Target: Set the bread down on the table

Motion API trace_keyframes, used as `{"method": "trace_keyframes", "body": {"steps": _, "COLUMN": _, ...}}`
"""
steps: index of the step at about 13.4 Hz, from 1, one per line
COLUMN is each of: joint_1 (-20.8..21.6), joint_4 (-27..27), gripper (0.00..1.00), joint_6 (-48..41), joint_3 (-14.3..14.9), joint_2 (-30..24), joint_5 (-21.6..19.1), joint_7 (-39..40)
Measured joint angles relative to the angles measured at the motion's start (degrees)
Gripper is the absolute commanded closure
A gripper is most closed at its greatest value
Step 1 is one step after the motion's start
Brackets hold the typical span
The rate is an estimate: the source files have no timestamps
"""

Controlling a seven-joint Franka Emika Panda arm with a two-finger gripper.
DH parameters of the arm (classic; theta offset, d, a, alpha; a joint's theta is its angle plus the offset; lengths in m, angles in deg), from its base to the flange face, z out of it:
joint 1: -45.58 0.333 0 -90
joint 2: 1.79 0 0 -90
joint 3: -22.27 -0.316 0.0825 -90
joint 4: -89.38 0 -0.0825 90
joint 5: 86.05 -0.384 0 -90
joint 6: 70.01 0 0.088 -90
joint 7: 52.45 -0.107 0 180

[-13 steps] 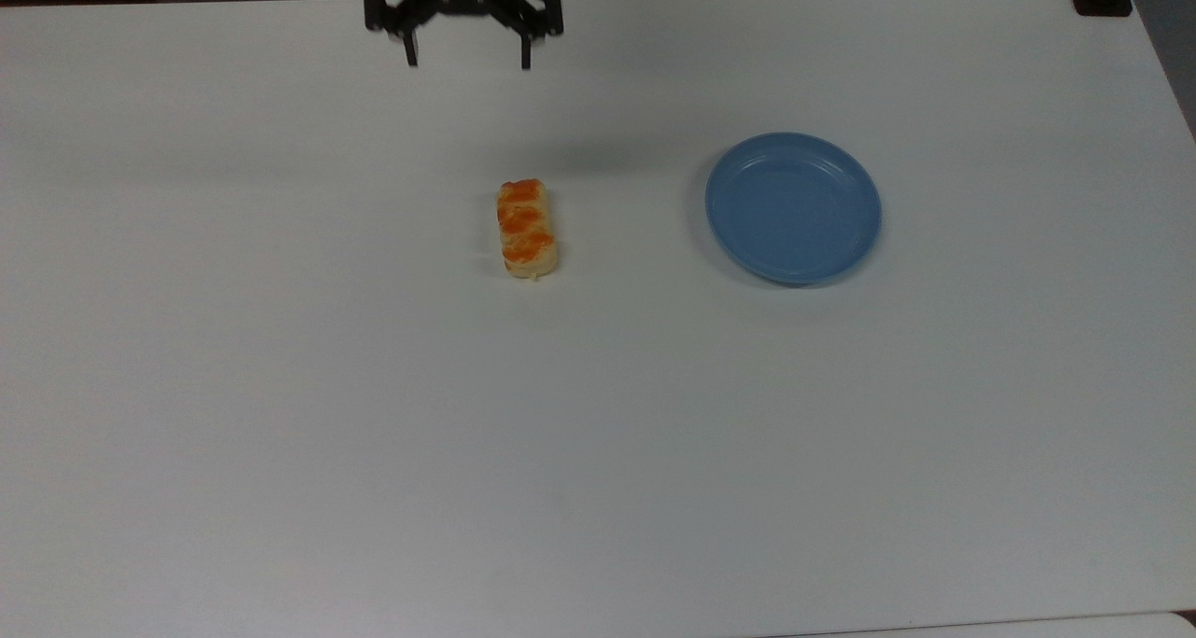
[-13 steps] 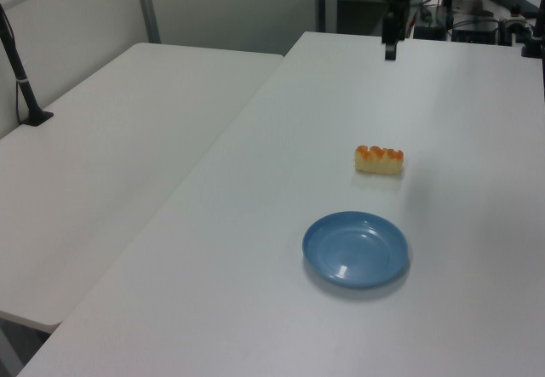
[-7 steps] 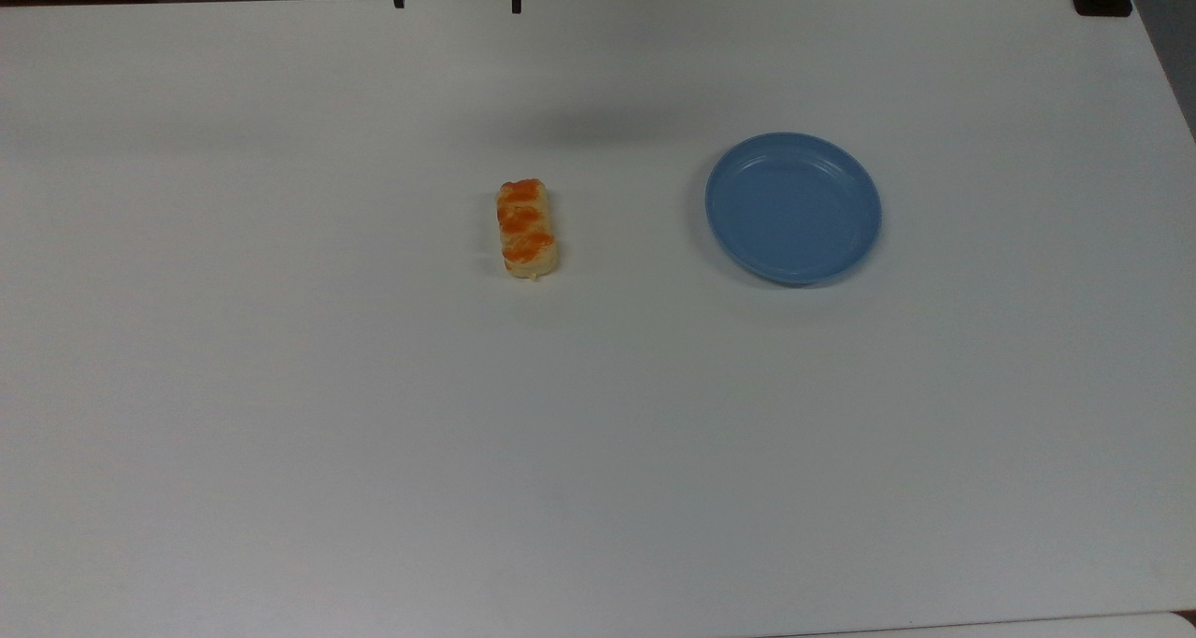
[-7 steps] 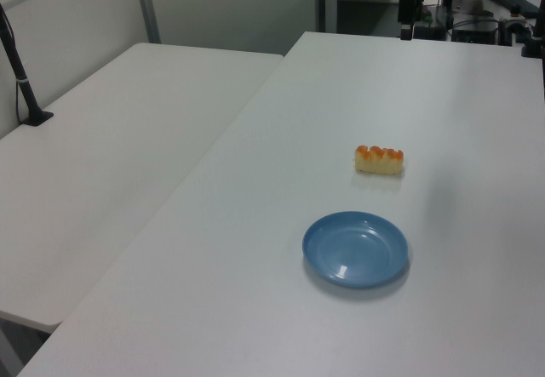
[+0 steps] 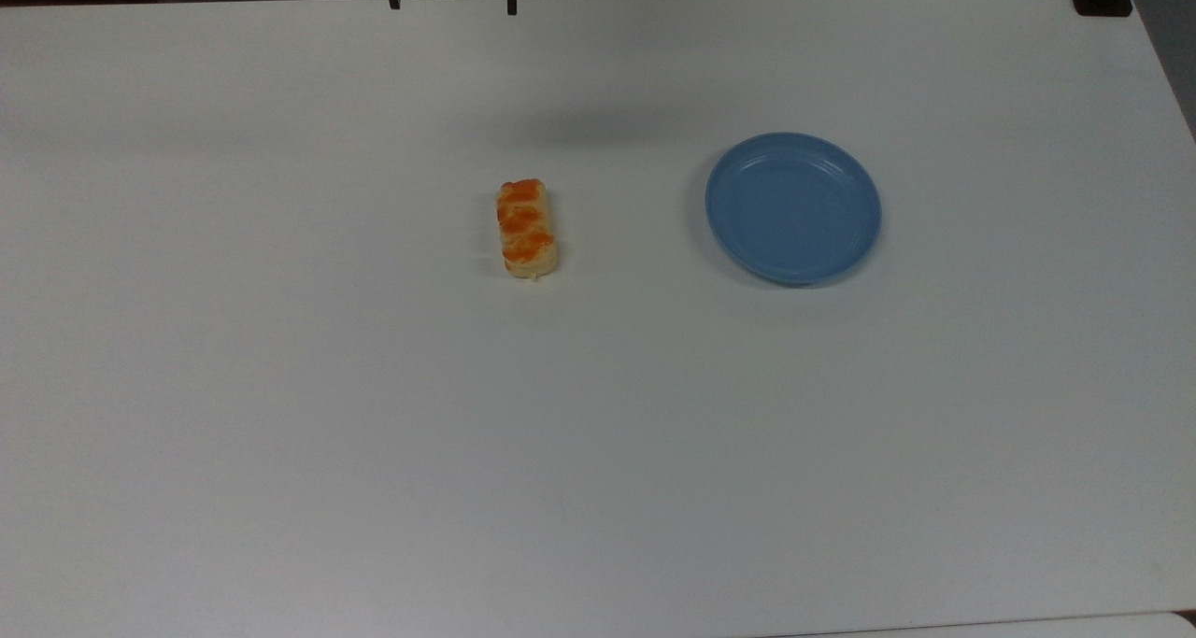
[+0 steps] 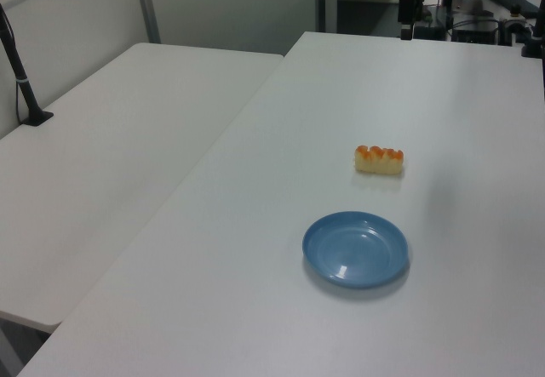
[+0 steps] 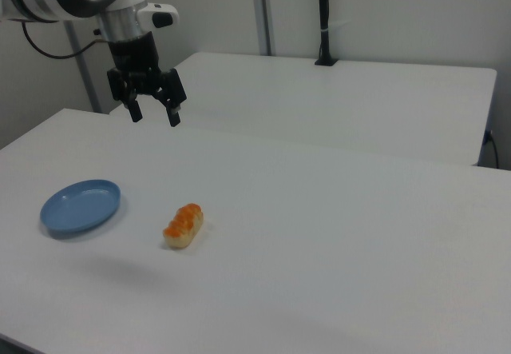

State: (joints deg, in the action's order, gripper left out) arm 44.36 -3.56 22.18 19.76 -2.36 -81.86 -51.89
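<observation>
Right view | end effector (image 7: pixel 156 117) wide open, empty | bread (image 7: pixel 184 224) on table (image 7: pixel 335 234)

Bread (image 5: pixel 527 228) lying on white table (image 5: pixel 280 386), blue plate (image 5: pixel 792 207) apart (top view's right)

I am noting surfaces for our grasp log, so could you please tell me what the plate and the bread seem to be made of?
The plate looks like smooth blue plastic: uniform colour, a soft sheen and faint moulded rings, though glazed ceramic cannot be ruled out. The bread looks like baked dough, pale tan and matte, with glossier orange-glazed bumps on top; it could also be a foam replica.
</observation>
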Motion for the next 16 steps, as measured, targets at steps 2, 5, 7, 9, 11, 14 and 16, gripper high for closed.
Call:
{"method": "trace_keyframes", "body": {"steps": 2, "joint_1": 0.03, "joint_4": 0.0, "gripper": 0.0, "joint_6": 0.0, "joint_3": -0.01, "joint_2": 0.0, "joint_5": -0.01, "joint_7": 0.0}}
{"method": "trace_keyframes", "body": {"steps": 5, "joint_1": 0.34, "joint_4": 0.0, "gripper": 0.0, "joint_6": 0.0, "joint_3": -0.08, "joint_2": 0.02, "joint_5": -0.02, "joint_7": 0.0}}
{"method": "trace_keyframes", "body": {"steps": 7, "joint_1": 1.14, "joint_4": 0.0, "gripper": 0.0, "joint_6": 0.0, "joint_3": -0.08, "joint_2": 0.04, "joint_5": -0.03, "joint_7": 0.0}}
{"method": "trace_keyframes", "body": {"steps": 9, "joint_1": 1.82, "joint_4": 0.0, "gripper": 0.0, "joint_6": 0.0, "joint_3": -0.02, "joint_2": 0.04, "joint_5": -0.03, "joint_7": -0.01}}
{"method": "trace_keyframes", "body": {"steps": 11, "joint_1": 2.15, "joint_4": 0.0, "gripper": 0.0, "joint_6": 0.0, "joint_3": 0.11, "joint_2": 0.05, "joint_5": -0.03, "joint_7": -0.01}}
{"method": "trace_keyframes", "body": {"steps": 14, "joint_1": 2.16, "joint_4": 0.0, "gripper": 0.0, "joint_6": 0.0, "joint_3": 0.21, "joint_2": 0.06, "joint_5": -0.03, "joint_7": -0.01}}
{"method": "trace_keyframes", "body": {"steps": 16, "joint_1": 2.16, "joint_4": 0.0, "gripper": 0.0, "joint_6": 0.0, "joint_3": 0.25, "joint_2": 0.07, "joint_5": -0.03, "joint_7": -0.01}}
